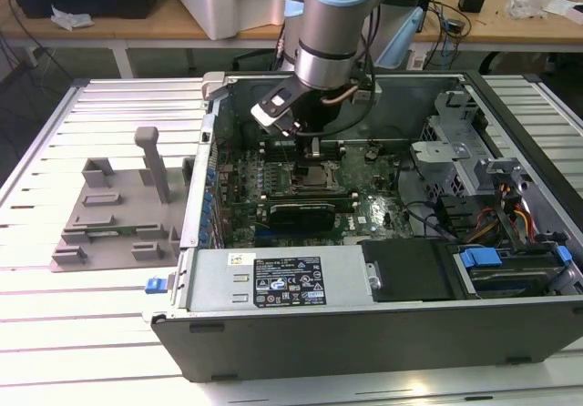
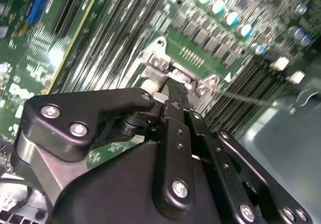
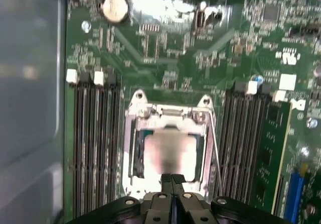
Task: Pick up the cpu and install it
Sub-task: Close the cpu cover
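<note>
cpu [image 3: 169,151]: lies flat in the cpu socket [image 3: 131,133], metal top up; square, so no long axis; edges parallel to the socket frame.
gripper [image 3: 172,178]: claw narrow, fingers pressed together, holding nothing; tips over the cpu edge at the socket; can't tell if they touch it.
around: memory slots [image 3: 95,148] flank the socket; wire lever [image 3: 214,143] just beside the socket; coin cell [image 3: 114,7] well apart from the socket.
surface: motherboard [image 3: 165,58] around the socket, inside open computer case [image 1: 364,333] on slatted table [image 1: 91,342]; grey tray [image 1: 118,224] well apart from the socket, outside the case.
room: wooden benches [image 1: 137,28] behind.
</note>
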Controlling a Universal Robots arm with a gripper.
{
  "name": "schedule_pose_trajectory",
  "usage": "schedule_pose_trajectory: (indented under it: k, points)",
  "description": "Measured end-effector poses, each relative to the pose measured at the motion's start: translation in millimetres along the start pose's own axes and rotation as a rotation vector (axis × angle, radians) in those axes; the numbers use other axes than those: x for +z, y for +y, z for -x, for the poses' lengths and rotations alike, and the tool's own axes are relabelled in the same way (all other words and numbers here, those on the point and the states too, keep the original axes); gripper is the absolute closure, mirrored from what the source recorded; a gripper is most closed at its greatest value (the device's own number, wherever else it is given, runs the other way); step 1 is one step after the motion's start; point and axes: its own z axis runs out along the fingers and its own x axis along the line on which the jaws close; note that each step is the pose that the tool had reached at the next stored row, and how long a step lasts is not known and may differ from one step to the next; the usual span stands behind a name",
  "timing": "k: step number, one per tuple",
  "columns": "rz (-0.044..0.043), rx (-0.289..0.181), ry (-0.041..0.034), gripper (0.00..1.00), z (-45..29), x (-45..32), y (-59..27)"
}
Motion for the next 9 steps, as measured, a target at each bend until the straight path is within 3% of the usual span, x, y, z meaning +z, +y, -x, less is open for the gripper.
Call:
schedule_pose_trajectory:
  k: [4,9]
  points:
    - [0.0003,-0.003,0.0051,0.89,-0.5,2.6,-7.4]
    - [0.0006,-0.005,0.0099,0.89,-0.6,5.6,-9.4]
